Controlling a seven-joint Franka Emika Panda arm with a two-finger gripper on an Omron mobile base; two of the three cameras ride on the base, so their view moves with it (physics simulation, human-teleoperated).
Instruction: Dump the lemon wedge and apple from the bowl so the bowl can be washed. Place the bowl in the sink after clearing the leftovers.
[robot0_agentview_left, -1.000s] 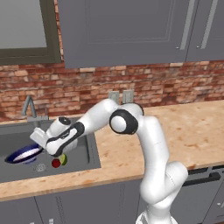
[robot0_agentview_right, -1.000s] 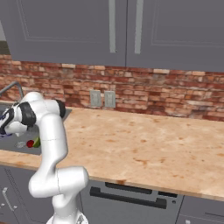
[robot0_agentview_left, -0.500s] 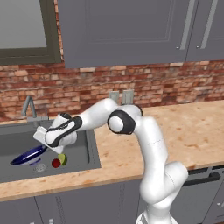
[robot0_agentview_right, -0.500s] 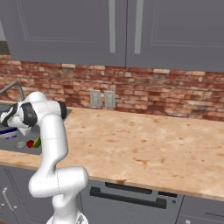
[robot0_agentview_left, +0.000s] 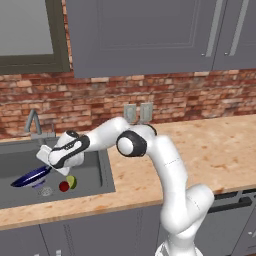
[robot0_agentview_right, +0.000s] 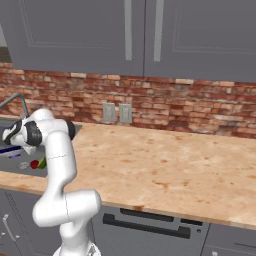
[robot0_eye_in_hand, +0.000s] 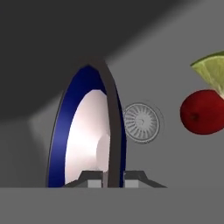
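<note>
The arm is stretched out low over the sink (robot0_agentview_left: 95, 172), at the left of the left base view, and the gripper (robot0_agentview_left: 48, 167) is pinched tight on the rim of the bowl (robot0_agentview_left: 31, 177). The bowl hangs tilted inside the basin, its blue edge pointing down toward the lower left. In the hand view the two dark fingertips (robot0_eye_in_hand: 92, 178) clamp the rim at the bottom centre, and the bowl (robot0_eye_in_hand: 83, 131) stands nearly on edge, white inside turned toward the left of the frame and showing nothing in it.

The apple (robot0_agentview_left: 64, 186) and the lemon wedge (robot0_agentview_left: 72, 181) lie touching on the sink floor, just right of the drain (robot0_agentview_left: 45, 191). In the hand view they sit at the right edge, the apple (robot0_eye_in_hand: 202, 112) below the lemon wedge (robot0_eye_in_hand: 212, 72), with the drain (robot0_eye_in_hand: 141, 122) between them and the bowl.

So the dumping looks done, and what remains is setting the bowl down. I would level it first, then lower it onto bare floor left of the fruit so it does not land on the apple. Whether its lower edge already touches the bottom I cannot quite make out from here. Let go only once it rests flat, or it may tip and rattle.
</note>
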